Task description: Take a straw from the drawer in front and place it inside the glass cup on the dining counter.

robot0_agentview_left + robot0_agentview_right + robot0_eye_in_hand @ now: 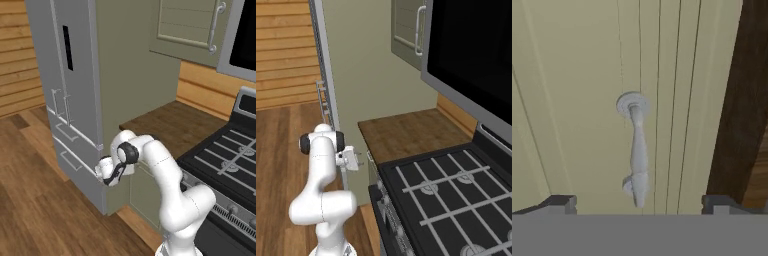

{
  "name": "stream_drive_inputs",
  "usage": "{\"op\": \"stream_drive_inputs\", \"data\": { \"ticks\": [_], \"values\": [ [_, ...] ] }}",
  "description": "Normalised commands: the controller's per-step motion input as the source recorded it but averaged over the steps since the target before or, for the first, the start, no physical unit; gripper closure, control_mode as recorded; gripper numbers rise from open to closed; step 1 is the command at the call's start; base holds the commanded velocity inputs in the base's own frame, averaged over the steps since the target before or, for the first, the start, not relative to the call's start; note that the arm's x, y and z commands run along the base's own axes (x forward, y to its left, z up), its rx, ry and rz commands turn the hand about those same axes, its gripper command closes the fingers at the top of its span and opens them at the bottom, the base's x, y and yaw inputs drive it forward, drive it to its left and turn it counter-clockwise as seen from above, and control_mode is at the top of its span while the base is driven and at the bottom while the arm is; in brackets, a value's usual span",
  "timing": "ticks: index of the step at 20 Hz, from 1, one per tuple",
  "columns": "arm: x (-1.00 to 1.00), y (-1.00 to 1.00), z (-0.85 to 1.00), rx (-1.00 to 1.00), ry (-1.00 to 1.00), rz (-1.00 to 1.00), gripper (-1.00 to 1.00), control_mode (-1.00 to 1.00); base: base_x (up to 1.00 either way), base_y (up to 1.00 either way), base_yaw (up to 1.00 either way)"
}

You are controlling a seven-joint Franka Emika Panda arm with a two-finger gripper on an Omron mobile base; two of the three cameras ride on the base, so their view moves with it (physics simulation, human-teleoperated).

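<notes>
I logged the gripper (639,202) wide open, empty, facing a flat sage-green drawer (587,75) front; its turned silver handle (637,150) sat ahead of the dark fingertips (559,202).

One fridge (65,100), one stove (225,160), one wall cabinet (187,25), several silver drawer handles (637,150).

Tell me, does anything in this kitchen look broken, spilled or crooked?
Nothing stands out. The drawer front is shut and flush, its silver handle intact and straight. The wood counter beside the stove shows no spill, and the fridge doors sit closed. The open end effector faces the handle.
</notes>
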Motion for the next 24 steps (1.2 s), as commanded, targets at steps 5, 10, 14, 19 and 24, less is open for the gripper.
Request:
{"op": "stream_drive_inputs", "data": {
  "ticks": [5, 10, 14, 19, 24],
  "values": [
    [0.31, -0.35, -0.28, 0.0, 0.0, 0.07, -1.0, -1.0, 0.0, 0.0, 0.0],
    [-0.01, -0.33, -0.09, 0.0, -0.07, 0.1, -1.0, -1.0, 0.0, 0.0, 0.0],
    [-0.28, -0.43, 0.01, 0.0, -0.18, 0.07, -1.0, -1.0, 0.0, 0.0, 0.0],
    [-0.42, -0.39, 0.07, 0.02, -0.14, 0.09, -1.0, -1.0, 0.0, 0.0, 0.0],
    [-0.49, -0.27, 0.34, 0.07, -0.11, 0.14, -1.0, -1.0, 0.0, 0.0, 0.0]
  ]
}}
